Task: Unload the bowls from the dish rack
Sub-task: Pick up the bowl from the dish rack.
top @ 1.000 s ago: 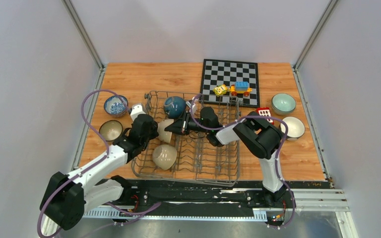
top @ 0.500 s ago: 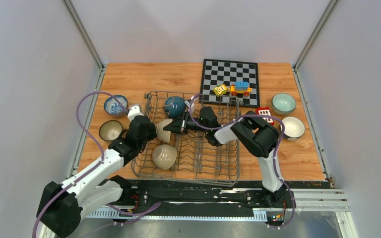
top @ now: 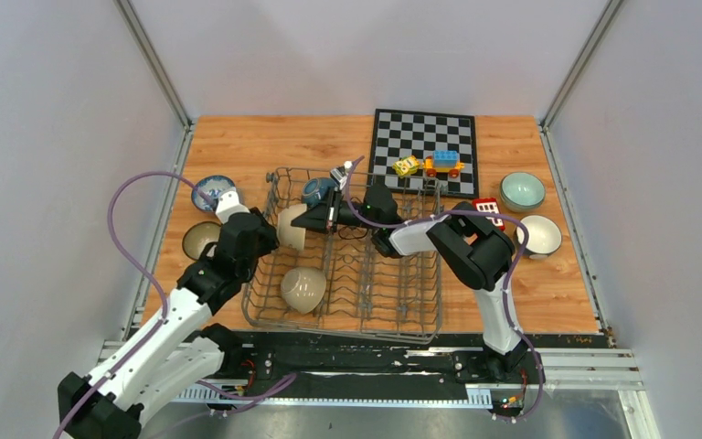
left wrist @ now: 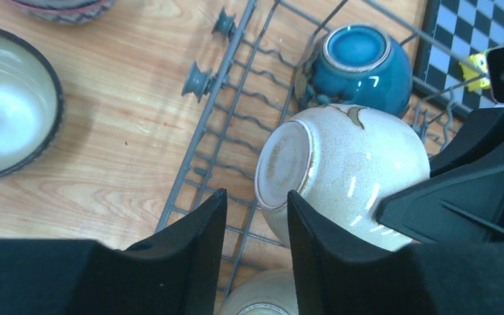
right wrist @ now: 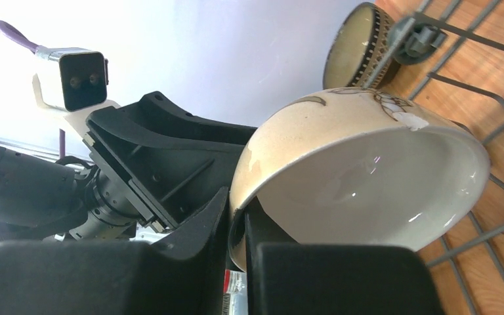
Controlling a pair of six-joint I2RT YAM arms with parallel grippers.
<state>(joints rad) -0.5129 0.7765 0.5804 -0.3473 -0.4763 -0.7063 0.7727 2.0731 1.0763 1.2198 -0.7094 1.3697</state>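
Two grippers flank one beige bowl (left wrist: 348,177) above the dish rack's (top: 375,283) left side.
Tipped sideways, its rim is pinched by the right gripper (right wrist: 236,210); the left gripper (left wrist: 256,197) has jaws spread, empty, beside its foot. A teal bowl (left wrist: 357,65) sits in the rack's far-left corner.

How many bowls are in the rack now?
2: teal bowl at the far left, pale bowl at the near left.
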